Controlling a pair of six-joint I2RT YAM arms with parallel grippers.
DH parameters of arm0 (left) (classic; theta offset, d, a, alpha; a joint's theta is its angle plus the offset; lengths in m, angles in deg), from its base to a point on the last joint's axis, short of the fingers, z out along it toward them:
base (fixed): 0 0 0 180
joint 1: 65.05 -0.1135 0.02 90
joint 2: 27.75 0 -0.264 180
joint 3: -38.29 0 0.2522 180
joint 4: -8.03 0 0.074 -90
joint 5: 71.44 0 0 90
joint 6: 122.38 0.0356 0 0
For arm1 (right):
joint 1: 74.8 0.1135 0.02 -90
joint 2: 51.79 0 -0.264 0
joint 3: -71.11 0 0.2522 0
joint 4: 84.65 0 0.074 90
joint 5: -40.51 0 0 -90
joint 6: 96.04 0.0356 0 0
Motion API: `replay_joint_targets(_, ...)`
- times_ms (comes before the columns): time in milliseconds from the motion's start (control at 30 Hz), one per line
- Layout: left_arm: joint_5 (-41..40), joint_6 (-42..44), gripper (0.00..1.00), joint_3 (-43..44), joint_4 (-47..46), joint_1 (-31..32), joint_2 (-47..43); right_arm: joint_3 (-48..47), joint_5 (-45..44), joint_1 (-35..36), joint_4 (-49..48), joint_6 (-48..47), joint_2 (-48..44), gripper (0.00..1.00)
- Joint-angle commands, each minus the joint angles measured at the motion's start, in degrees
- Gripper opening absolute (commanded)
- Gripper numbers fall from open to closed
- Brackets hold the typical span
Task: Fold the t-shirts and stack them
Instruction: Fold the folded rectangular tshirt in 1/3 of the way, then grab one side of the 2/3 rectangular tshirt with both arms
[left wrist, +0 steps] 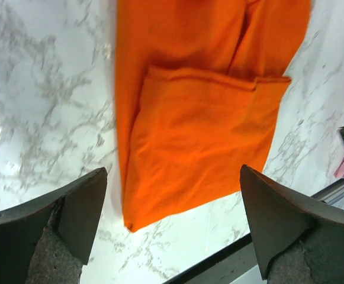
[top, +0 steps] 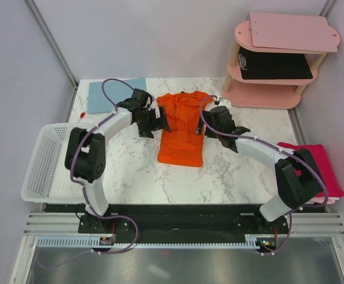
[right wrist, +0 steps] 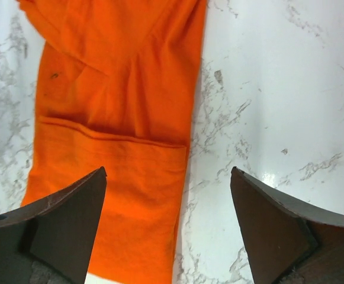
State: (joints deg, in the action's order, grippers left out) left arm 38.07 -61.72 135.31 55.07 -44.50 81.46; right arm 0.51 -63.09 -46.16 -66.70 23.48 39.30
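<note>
Left tool [left wrist: 173, 170] and right tool [right wrist: 169, 168] gape above orange t-shirt [top: 182, 135]; right arm [top: 259, 148] partly hides magenta t-shirt [top: 333, 174].

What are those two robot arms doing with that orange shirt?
They are folding t-shirts. The orange t-shirt lies flat on the marble table between the two arms, with its sides folded in so it makes a long narrow shape. The left hand and the right hand are both wide open just above it, one at each side, and neither is gripping the cloth. A pink t-shirt lies at the table's right edge.
</note>
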Motion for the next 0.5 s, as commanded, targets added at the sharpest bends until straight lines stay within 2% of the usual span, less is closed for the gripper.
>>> replay_joint_targets(0, -1.5, 0.9, 0.99, -8.0, -0.6, -0.3, -7.2, 4.1, 6.1, 0.2, -0.1, 3.3, -4.0, 0.92)
replay_joint_targets(200, -0.2, -0.9, 0.95, -19.4, -6.9, -0.3, -10.9, 10.9, 15.4, 0.1, -0.5, 8.4, -5.7, 0.89)
replay_joint_targets(467, 0.4, -0.5, 0.94, -24.8, -9.7, -0.3, -10.6, 15.9, 19.1, 0.2, -2.1, 10.8, -7.9, 0.88)
